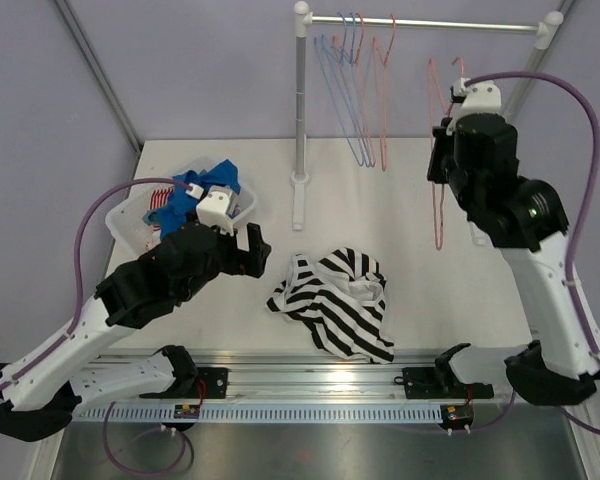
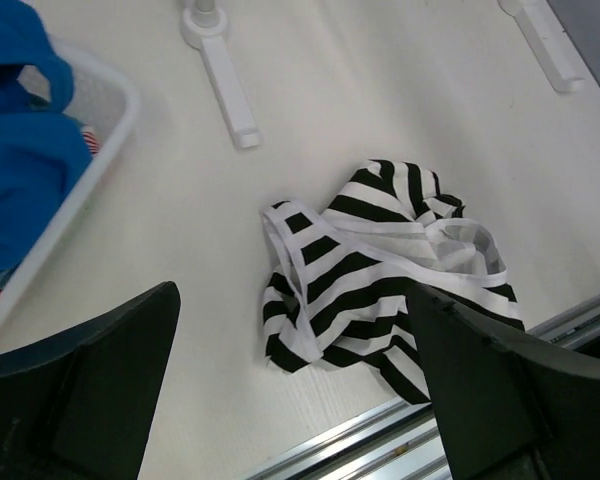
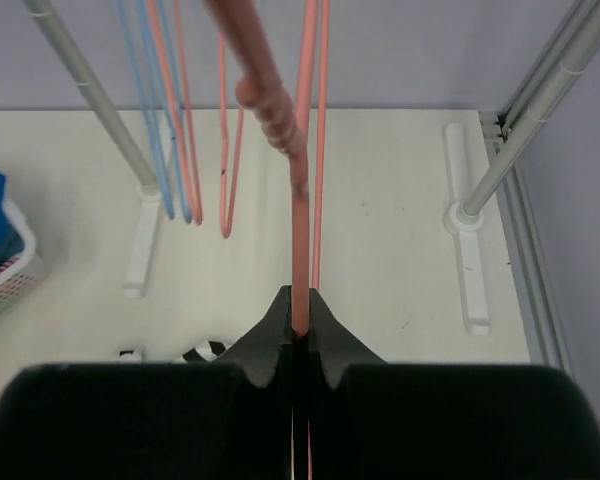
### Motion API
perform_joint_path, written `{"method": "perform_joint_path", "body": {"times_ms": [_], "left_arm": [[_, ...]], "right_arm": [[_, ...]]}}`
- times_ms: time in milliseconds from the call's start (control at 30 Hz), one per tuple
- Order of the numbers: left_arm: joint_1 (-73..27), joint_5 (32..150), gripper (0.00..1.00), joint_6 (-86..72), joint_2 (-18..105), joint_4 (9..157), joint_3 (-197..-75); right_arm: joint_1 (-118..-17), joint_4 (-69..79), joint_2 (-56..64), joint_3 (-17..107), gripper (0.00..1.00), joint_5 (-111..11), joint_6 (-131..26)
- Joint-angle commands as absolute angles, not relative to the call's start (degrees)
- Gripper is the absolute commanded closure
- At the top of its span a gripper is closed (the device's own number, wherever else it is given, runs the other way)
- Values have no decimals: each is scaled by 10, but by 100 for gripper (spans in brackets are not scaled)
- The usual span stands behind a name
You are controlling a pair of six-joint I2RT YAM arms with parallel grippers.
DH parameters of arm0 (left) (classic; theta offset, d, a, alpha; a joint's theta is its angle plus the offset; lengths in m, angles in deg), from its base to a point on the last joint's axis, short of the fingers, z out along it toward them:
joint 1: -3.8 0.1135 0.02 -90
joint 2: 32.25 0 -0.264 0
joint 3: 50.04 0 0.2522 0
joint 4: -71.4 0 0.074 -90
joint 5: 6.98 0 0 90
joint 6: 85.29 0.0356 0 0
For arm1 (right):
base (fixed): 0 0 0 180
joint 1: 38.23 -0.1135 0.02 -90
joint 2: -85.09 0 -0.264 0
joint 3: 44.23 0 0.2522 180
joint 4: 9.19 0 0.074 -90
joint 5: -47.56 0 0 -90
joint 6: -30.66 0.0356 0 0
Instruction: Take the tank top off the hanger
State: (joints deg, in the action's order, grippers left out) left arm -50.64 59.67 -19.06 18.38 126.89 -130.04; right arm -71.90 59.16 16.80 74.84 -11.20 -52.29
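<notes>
At the far left a white basket point(image 1: 120, 222) sits on the surface point(image 1: 400, 210), holding crumpled blue cloth point(image 1: 192, 192) and a scrap of red-and-white stripe. The left arm reaches across in front of it, so part of its near rim is hidden in the top view. The left pincer point(image 1: 259, 250) hangs just right of the basket with its jaws spread wide and nothing between them. The wrist view shows both fingers point(image 2: 90, 390) far apart, with the tank top in view beyond them.

Just right of that pincer lies the tank top point(image 1: 338, 300), black-and-white striped. It is bunched in a loose heap near the front edge, clear of any hanger and touching neither pincer. Its near hem reaches the metal rail point(image 1: 300, 380) that runs along the front.

Behind it stands the clothes rack point(image 1: 300, 100), its post on a white foot. Blue and red empty hangers point(image 1: 355, 95) hang from the left part of its bar.

Farther right, the right pincer point(image 3: 298, 322) is closed tight on the wire of a salmon-red hanger point(image 1: 439, 205), which is empty and dangles upright. I cannot tell whether its hook is on the bar. The right arm covers most of the rack's right foot.

The surface is off-white, and the walls around it are pale lavender.
</notes>
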Motion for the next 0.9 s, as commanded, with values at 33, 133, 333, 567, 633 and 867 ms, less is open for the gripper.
{"method": "perform_joint_path", "body": {"times_ms": [33, 133, 333, 567, 633, 867], "left_arm": [[-507, 537, 1, -162, 156, 1374, -1335], [-507, 546, 1, -132, 124, 1374, -1319], [-506, 551, 1, -75, 46, 1292, -1219], [-505, 535, 1, -67, 40, 1291, -1195], [-505, 543, 1, -67, 45, 1291, -1192], [-502, 552, 1, -65, 51, 1288, -1187]], "right_arm": [[-626, 589, 70, 823, 100, -222, -545], [-568, 613, -22, 927, 100, -302, -552], [-513, 652, -182, 1142, 100, -395, -567], [-488, 621, -292, 1236, 100, -437, -577], [-487, 607, -315, 1248, 100, -432, -579], [-495, 583, -354, 1254, 100, -428, -577]]}}
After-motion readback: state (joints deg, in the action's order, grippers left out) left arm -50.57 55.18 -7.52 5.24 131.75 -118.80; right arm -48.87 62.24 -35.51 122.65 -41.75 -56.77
